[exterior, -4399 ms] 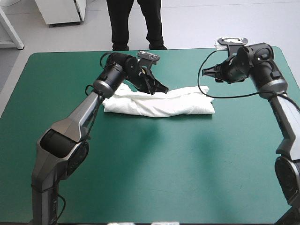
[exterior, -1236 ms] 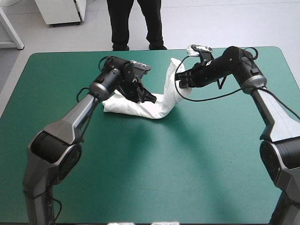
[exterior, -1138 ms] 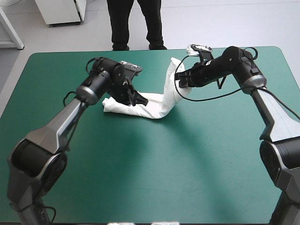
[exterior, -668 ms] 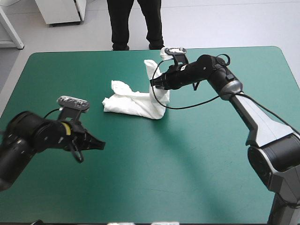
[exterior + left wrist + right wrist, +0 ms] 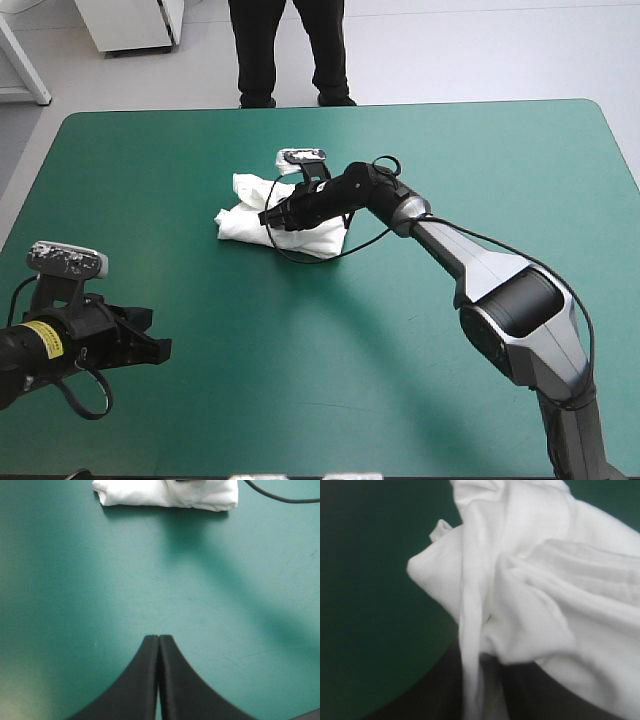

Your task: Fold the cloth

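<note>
The left arm sits high and tucked back on its own side, the left gripper (image 5: 158, 638) pressed tight together (one pointed arch). The right arm stretches far forward, the right gripper (image 5: 268, 216) pinching the T-shirt (image 5: 238, 222).

T-shirt (image 5: 245, 205) on table (image 5: 420, 390), left of centre, toward far edge. Right gripper (image 5: 268, 218) atop T-shirt, cloth caught in it. Left gripper (image 5: 152, 346) near table's near-left corner, well apart, T-shirt ahead.

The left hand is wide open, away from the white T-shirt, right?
No: the left hand is shut, its fingers meeting in a point, as the left wrist view shows. It does sit away from the white T-shirt.
</note>
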You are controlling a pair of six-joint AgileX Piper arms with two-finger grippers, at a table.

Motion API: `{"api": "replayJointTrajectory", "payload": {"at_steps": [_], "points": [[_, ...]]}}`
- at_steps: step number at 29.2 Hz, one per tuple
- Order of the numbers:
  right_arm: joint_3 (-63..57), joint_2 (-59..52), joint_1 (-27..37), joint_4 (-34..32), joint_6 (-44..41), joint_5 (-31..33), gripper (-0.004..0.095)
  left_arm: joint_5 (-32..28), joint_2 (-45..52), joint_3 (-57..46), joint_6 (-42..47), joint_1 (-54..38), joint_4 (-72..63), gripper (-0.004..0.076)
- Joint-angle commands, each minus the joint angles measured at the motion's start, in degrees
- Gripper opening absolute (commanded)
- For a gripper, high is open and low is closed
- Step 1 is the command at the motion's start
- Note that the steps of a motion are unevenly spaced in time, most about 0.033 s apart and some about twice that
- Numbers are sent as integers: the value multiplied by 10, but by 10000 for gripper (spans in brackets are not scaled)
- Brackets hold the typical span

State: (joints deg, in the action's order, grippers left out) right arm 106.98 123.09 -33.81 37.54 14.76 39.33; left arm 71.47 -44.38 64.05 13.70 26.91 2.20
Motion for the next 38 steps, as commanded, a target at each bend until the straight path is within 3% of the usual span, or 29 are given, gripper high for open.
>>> {"api": "replayJointTrajectory", "payload": {"at_steps": [1,2,5,15,22,29,38], "points": [[68,-40,0,2,-17,60,541,-14,-7,12,5,2,-22,-10],[82,-41,3,-17,-44,88,580,-14,-7,12,5,2,-22,-10],[111,-49,9,-60,-90,150,574,-13,-7,12,5,2,-31,-10],[99,-98,57,-184,-135,242,519,-12,-7,12,5,2,-36,-10],[9,-121,117,-138,-114,213,509,-27,-7,12,5,2,-36,-10],[-27,-104,122,-108,-83,111,519,-37,-7,12,13,2,-37,-10],[-27,-58,118,-67,-64,98,518,-37,-7,12,18,2,-34,-10]]}}
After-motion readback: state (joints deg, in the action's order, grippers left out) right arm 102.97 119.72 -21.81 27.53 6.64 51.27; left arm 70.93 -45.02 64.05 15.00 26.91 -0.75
